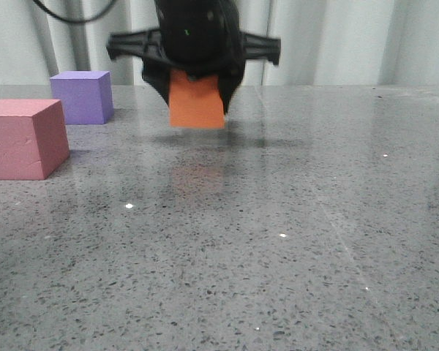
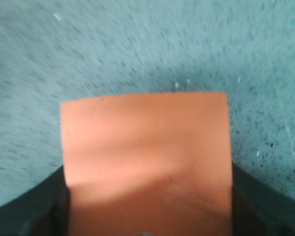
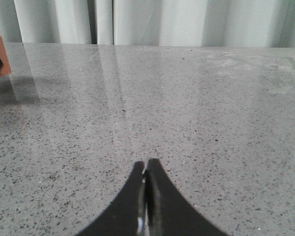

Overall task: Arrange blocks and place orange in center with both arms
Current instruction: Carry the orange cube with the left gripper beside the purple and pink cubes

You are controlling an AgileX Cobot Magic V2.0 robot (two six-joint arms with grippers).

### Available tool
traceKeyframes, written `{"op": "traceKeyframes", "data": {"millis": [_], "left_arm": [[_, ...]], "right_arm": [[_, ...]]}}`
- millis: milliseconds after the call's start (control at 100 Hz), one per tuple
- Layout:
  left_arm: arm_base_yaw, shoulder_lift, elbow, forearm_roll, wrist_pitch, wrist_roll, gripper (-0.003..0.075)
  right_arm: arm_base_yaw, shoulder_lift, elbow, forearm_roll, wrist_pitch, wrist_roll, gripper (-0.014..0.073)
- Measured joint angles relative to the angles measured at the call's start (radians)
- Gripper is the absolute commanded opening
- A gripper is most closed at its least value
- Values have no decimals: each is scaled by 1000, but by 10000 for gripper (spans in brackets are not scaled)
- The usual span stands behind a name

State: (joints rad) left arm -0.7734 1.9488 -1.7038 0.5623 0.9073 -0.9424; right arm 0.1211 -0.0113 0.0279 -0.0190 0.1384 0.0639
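Note:
My left gripper (image 1: 197,99) is shut on the orange cube (image 1: 197,102) and holds it in the air above the middle of the table, towards the back. In the left wrist view the orange cube (image 2: 146,157) fills the space between the dark fingers (image 2: 34,206). The pink-red cube (image 1: 23,137) sits on the table at the left edge. The purple cube (image 1: 82,96) sits behind it, further back. My right gripper (image 3: 146,164) is shut and empty, low over bare table; it is out of the front view. A sliver of the orange cube (image 3: 0,59) shows at the right wrist view's edge.
The grey speckled table (image 1: 278,219) stretches from the cubes to the right. White curtains (image 1: 336,36) hang behind the table's back edge. The orange cube casts a shadow (image 1: 227,139) on the table below it.

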Motion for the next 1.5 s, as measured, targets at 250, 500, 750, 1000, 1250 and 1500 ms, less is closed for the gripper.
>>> {"op": "traceKeyframes", "data": {"millis": [250,500,750,1000,1250,1500], "left_arm": [[0,-122,2,189,135,0,84],[44,-227,81,245,152,0,84],[168,-322,267,238,54,-13,84],[250,-359,412,185,-126,-16,84],[272,-359,443,153,-205,-18,84],[273,-332,443,153,-229,-18,84]], "right_arm": [[0,0,0,0,0,0,-67],[0,0,0,0,0,0,-67],[0,0,0,0,0,0,-67],[0,0,0,0,0,0,-67],[0,0,0,0,0,0,-67],[0,0,0,0,0,0,-67]]}}
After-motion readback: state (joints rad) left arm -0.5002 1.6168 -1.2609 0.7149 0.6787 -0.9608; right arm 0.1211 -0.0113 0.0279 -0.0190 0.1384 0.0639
